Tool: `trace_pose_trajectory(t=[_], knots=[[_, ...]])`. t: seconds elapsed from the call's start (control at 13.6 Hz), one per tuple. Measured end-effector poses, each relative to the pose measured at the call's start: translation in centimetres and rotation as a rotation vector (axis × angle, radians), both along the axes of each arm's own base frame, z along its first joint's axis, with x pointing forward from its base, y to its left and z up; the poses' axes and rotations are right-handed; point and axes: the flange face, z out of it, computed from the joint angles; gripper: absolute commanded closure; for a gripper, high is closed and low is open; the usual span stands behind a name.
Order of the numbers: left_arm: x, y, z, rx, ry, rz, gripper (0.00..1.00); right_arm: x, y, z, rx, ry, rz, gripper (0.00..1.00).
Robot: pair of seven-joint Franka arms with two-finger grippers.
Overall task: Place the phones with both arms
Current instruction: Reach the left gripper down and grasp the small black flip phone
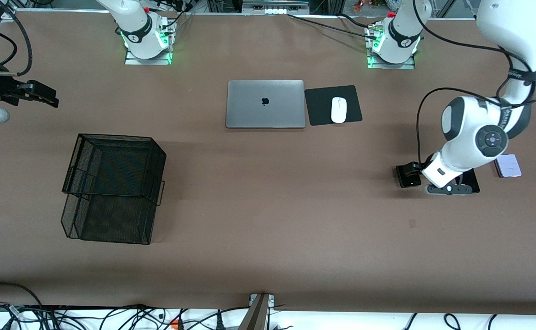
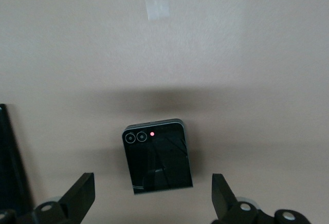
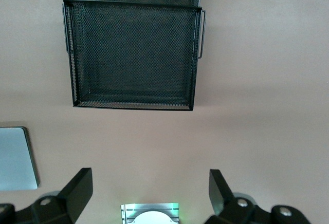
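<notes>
Your left gripper (image 2: 151,196), fingers spread wide, hangs over the small black phone (image 2: 157,156), which sits centred between them, long axis running along the gap.

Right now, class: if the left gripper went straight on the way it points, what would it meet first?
Most likely the small black phone: the open left gripper hangs over it, fingers either side. How high above it is unclear.

Probably a robotics lab: bolted arm bases (image 1: 147,41) (cables (image 1: 112,318) everywhere).
</notes>
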Motion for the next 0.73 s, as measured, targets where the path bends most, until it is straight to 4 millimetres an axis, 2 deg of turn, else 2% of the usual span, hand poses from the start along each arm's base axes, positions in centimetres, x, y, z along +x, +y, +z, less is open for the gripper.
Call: trace_pose_trajectory(t=[0.29, 0.51, 0.59, 0.66, 0.73], knots=[[-1.6, 0.3, -5.3, -0.011, -0.022, 0.005, 0.0, 0.0, 0.0, 0.0, 0.0, 0.001, 0.0, 0.0], [-2.5, 0.6, -7.5, -0.014, -0.018, 0.014, 0.0, 0.0, 0.0, -0.1, 0.0, 0.001, 0.0, 0.0], [-2.6, 0.7, -7.9, -0.015, -0.018, 0.016, 0.04, 0.0, 0.0, -0.1, 0.0, 0.001, 0.0, 0.0], [-2.7, 0.8, -8.2, -0.015, -0.016, 0.018, 0.53, 0.0, 0.0, -0.1, 0.0, 0.001, 0.0, 0.0], [-2.7, 0.8, -8.3, -0.016, -0.015, 0.018, 0.71, 0.0, 0.0, -0.1, 0.0, 0.002, 0.0, 0.0]])
